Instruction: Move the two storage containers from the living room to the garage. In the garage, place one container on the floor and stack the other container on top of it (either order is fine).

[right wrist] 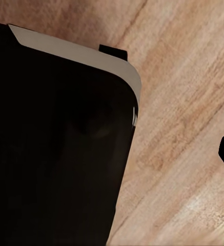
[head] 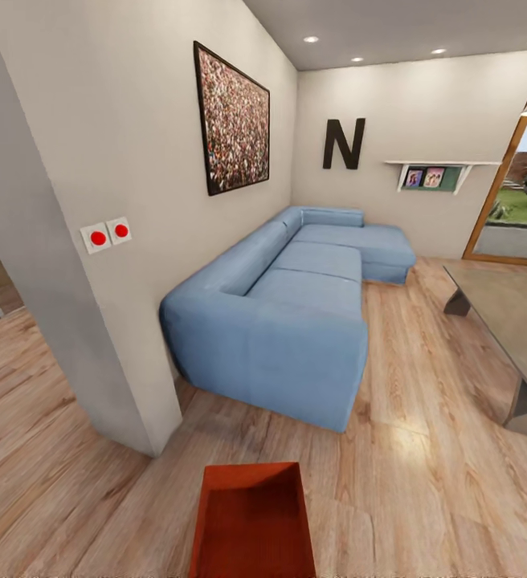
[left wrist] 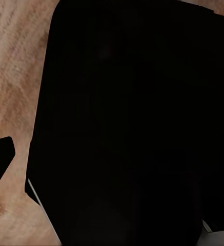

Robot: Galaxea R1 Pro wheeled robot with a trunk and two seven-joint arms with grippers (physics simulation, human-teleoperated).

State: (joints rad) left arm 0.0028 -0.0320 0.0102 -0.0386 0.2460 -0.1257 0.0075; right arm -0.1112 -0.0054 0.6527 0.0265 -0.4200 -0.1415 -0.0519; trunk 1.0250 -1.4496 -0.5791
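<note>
**Bin at the head view's foot, living room**

Low in the head view, one orange-red bin (head: 251, 522) sits open-topped above the plank floor (head: 424, 482), before the blue sofa (head: 296, 321). Both wrist views give dark housing over planks; either pincer's opening cannot be told.

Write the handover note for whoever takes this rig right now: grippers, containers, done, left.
Grippers: neither wrist view shows fingers clearly; both look past dark robot bodywork onto the wood-plank floor. State cannot be told.
Containers: one orange-red storage container sits open-topped at the head view's lower edge, empty. Whether it is carried or on the floor is unclear.
Location: living room, by the blue sofa and a wall corner.
Done: nothing stacked in the garage yet.
Left: take both containers to the garage and stack them.
</note>
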